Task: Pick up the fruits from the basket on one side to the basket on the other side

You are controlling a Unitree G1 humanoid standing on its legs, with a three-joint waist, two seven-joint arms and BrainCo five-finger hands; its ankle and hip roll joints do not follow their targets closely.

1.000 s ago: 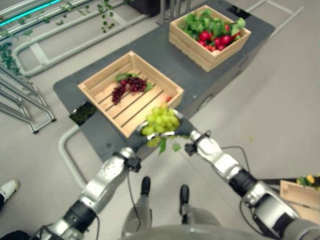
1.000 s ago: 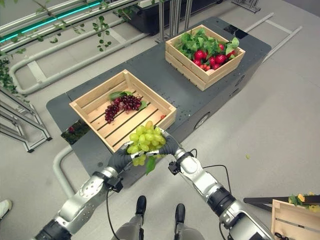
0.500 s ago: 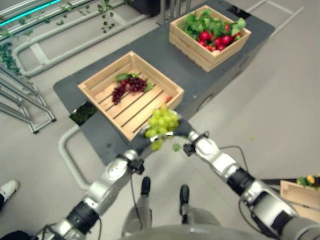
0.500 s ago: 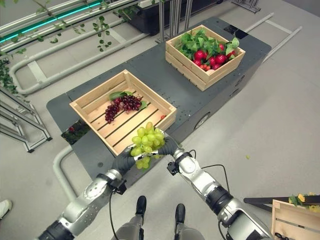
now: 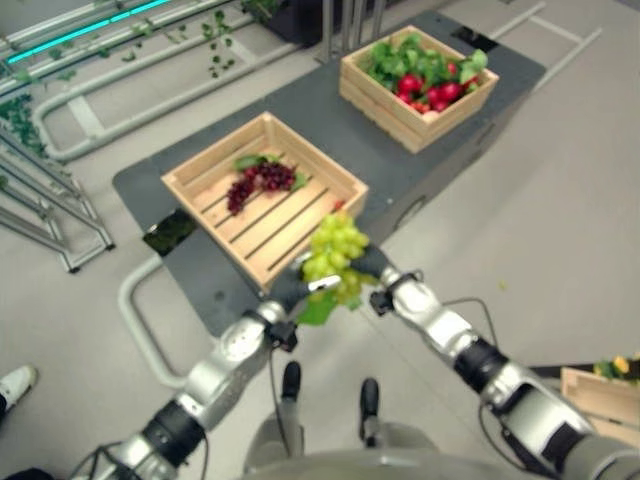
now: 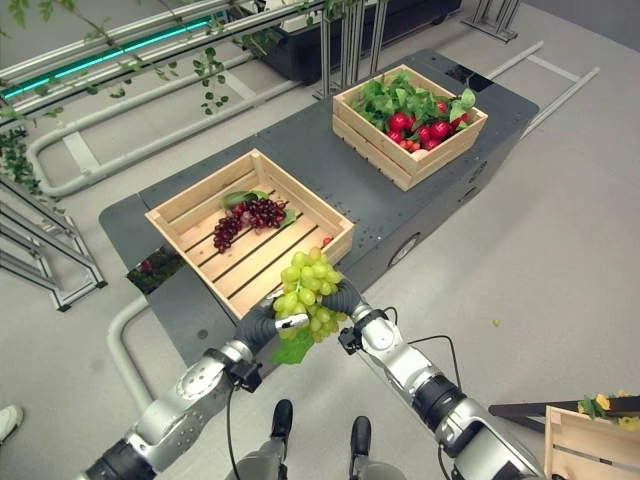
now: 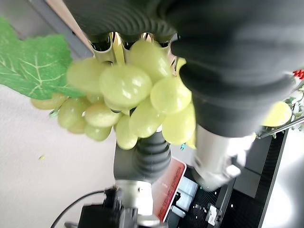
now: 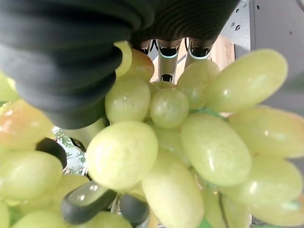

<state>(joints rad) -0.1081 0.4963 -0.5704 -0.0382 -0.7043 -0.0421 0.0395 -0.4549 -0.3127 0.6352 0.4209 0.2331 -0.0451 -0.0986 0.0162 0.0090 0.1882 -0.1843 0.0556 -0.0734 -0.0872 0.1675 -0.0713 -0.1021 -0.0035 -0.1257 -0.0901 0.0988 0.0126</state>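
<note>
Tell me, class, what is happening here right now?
The robot holds a bunch of green grapes between its left hand and right hand, fingers curled round it, just short of the near wooden crate. That crate holds dark red grapes. A far crate holds red fruit among green leaves.

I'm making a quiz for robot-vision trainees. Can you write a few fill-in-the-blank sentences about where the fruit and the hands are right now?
1. The left hand and right hand together hold a bunch of ____ grapes.
2. The purple grapes lie in the ____ wooden crate.
3. The far crate holds red fruit and green ____.

Missing words: green; near; leaves
</note>
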